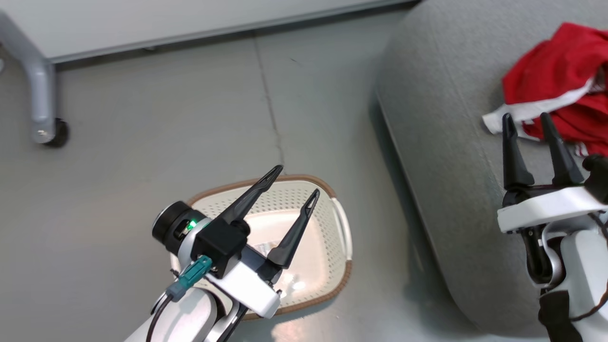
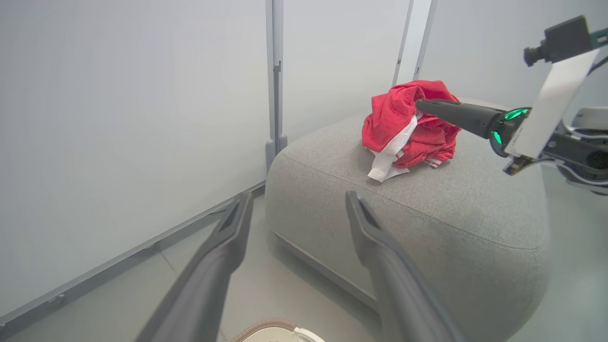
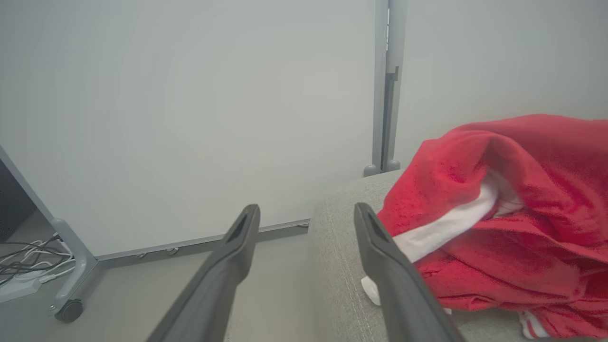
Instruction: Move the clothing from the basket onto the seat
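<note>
Left tool [image 1: 299, 179] wide above basket [image 1: 349, 278]; right tool [image 1: 526, 116] wide, empty, beside clothing [image 1: 555, 71] on seat [image 1: 441, 95].

Found bare floor [image 1: 142, 142] ahead and left of the left gripper [image 1: 299, 179], nothing between its spread fingers. Had the laundry basket [image 1: 343, 232] open beneath it, the sofa [image 1: 437, 142] bulking close on its right. Found the right gripper [image 1: 526, 116], fingers parted, over sofa cushion, crumpled red clothing [image 1: 555, 80] blocking just ahead and right of the tips, bare upholstery to their left.
</note>
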`<state>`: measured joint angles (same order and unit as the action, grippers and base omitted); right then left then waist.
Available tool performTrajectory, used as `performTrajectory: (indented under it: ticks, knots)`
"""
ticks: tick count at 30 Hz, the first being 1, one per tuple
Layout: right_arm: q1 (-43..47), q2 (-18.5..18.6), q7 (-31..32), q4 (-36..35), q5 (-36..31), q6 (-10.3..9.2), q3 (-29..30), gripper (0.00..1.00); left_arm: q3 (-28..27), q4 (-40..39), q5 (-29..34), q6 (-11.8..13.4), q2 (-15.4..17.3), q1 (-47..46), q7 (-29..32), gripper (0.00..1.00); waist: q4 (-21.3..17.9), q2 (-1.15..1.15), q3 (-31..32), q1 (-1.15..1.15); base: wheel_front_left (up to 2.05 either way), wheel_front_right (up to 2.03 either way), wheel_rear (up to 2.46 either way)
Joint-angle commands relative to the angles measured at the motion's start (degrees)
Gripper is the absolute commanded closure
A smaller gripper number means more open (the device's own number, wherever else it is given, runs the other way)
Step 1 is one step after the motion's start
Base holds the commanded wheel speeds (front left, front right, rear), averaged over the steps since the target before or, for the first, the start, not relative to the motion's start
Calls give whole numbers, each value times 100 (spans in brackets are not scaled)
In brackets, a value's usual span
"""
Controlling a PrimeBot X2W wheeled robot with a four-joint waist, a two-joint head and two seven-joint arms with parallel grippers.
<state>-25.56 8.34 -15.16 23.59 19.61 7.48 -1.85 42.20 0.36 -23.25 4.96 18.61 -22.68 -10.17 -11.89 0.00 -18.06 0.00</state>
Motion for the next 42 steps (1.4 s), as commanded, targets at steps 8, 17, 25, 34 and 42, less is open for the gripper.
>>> performTrajectory:
  ticks: [8,17,25,34,42]
  knots:
    - [742,-248,373,-760,-408,3,107,0,-424,219,-340,339,-61,418,-294,0,941,0,677,0,0,0,0]
    - [1514,-491,694,-1488,-714,3,151,0,-936,350,-600,561,3,869,-450,0,1246,0,1096,0,0,0,0]
    - [2091,-535,923,-1892,-711,3,119,0,-1482,239,-638,868,185,1412,-490,0,1213,0,1378,0,0,0,0]
    - [2651,-533,1106,-2237,-657,3,303,0,-1828,48,-578,981,265,1981,-493,0,1189,0,1626,0,0,0,0]
    - [2917,-534,1178,-2429,-642,3,431,0,-2076,-68,-562,969,142,2324,-494,0,1235,0,1689,0,0,0,0]
